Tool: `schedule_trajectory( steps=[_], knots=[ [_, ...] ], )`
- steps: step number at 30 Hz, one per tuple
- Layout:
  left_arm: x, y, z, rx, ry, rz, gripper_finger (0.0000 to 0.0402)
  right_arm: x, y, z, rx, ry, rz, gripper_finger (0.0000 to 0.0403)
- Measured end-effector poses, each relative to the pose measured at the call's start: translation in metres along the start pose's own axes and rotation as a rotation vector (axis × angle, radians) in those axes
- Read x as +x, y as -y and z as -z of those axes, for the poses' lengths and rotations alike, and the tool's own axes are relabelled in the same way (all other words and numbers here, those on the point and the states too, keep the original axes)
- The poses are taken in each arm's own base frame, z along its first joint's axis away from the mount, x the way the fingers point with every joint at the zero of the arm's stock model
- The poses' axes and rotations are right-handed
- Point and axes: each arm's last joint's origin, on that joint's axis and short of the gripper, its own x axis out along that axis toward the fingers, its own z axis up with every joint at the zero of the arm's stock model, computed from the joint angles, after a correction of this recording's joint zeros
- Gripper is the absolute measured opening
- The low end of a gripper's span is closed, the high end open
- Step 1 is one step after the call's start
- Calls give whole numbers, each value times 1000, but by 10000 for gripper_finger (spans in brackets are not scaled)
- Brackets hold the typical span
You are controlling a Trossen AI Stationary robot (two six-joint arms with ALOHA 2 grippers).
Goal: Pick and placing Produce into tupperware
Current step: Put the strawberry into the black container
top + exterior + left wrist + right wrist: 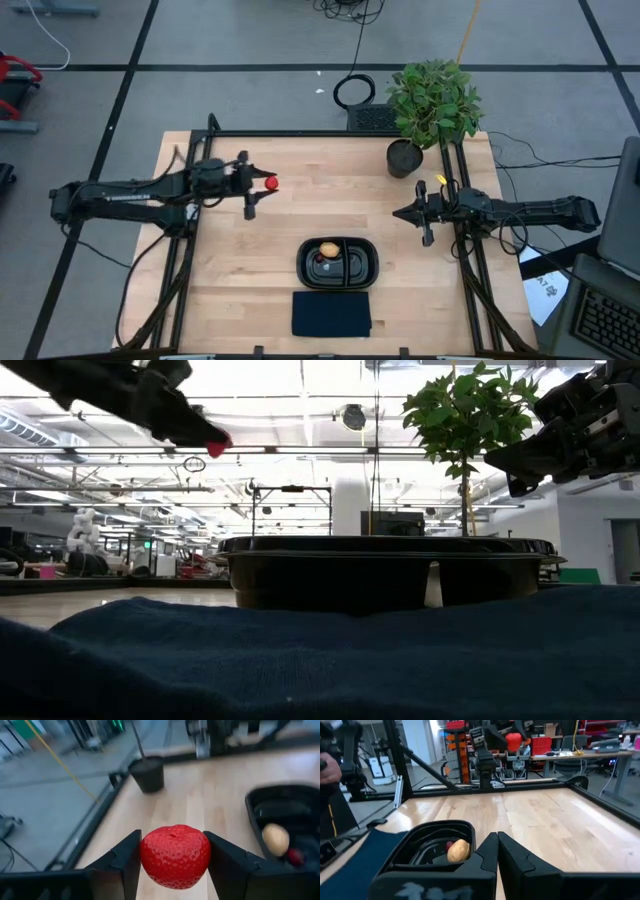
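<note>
our left tool [175, 857] pinches the red strawberry [175, 855] above the table [300, 215], well apart from the tupperware [338, 263] holding the tan piece [328, 249], while the right tool [497, 852] waits pressed together; a smooth berry could slip out in transit.

Left arm: extended from the table's left edge toward its middle, raised clear of the surface. Left gripper [262, 184] holds the red strawberry [174, 855] clamped between both fingers [122, 865], one pressed to each side.

Right arm: extended inward from the table's right edge, likewise raised. Right gripper [400, 213] carries nothing; its fingers [512, 857] are closed against each other, tips pointing toward the table's middle.
</note>
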Motion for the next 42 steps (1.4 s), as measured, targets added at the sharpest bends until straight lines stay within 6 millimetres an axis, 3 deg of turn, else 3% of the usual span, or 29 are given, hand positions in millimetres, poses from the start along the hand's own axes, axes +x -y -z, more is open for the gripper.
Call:
schedule_trajectory(
  steps=[9,19,42],
  knots=[
    [-32,9,37,-28,147,-22,186,-4,-1,-6,10,62,-5,0],
    [-41,20,71,-89,229,27,186,-7,-1,-9,8,102,-10,0],
    [-42,26,72,-91,266,117,186,-7,-1,-8,5,98,-13,0]
  ],
)
